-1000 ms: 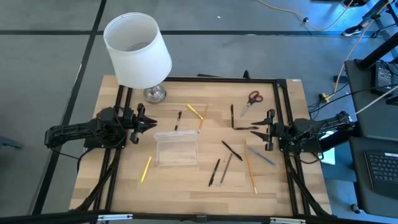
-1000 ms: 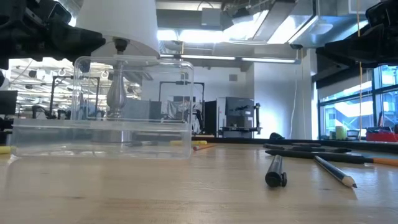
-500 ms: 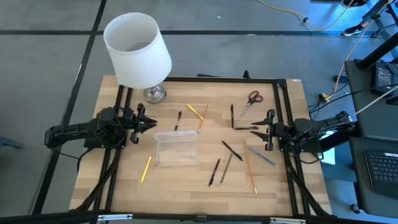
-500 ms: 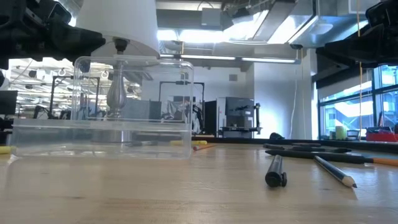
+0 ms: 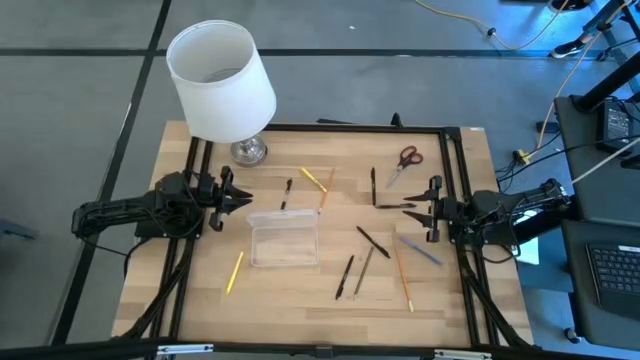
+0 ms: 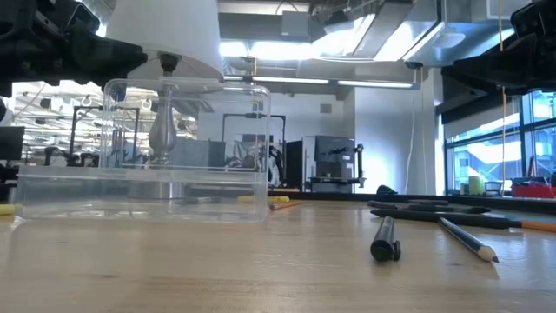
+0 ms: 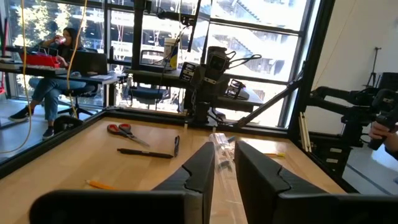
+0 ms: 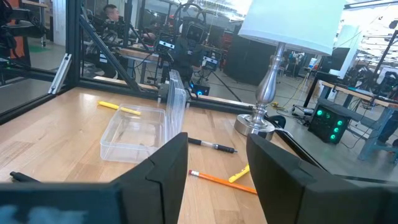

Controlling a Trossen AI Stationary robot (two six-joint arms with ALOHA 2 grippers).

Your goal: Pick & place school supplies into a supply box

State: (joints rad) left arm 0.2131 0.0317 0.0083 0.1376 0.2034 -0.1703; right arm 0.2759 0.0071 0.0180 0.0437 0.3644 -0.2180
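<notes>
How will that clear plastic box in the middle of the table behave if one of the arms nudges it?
The clear plastic box looks thin-walled and holds nothing, so it is probably light and would slide on the smooth wooden table rather than resist. Its lid stands upright, so a push high up might tip it or swing the lid.

Bright, even daylight; backlit windows

Lamp shade (image 6: 165, 30) cut off by low view's top edge

Overhead looks straight down, low camera sits level at tabletop — both share the supply box (image 5: 283, 241).
</notes>
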